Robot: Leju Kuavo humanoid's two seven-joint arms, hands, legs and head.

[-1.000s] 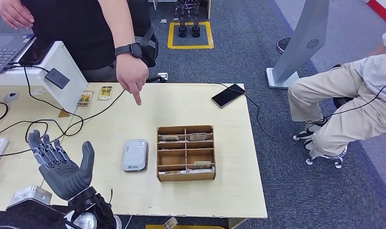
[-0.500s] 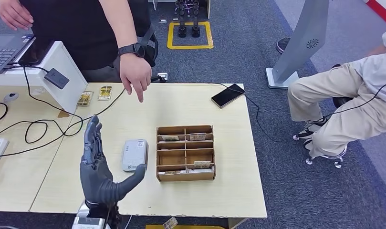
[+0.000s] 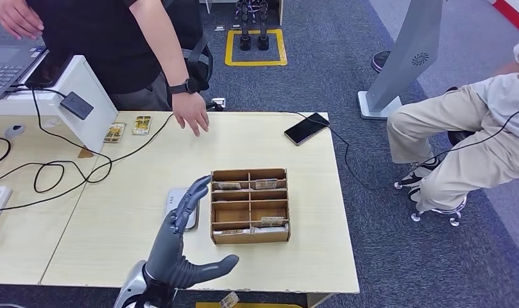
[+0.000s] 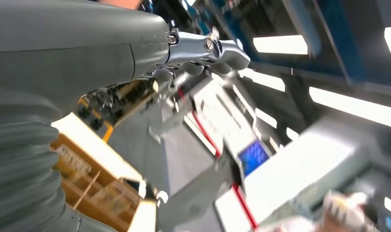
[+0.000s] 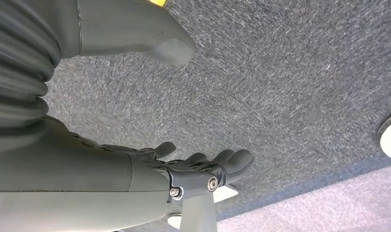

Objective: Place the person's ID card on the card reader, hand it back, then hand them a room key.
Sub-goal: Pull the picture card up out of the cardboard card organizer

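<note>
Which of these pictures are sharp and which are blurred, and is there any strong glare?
Head view: sharp and evenly lit, with the card reader partly hidden behind the left hand. Left wrist view: the background is smeared by motion blur, and bright ceiling lights glare white. Right wrist view: the carpet is fairly clear, while the right hand close to the lens looks softer.

The left hand (image 4: 135, 53), fingers extended and empty, hangs to the left of the cardboard organizer (image 4: 94, 186).
</note>
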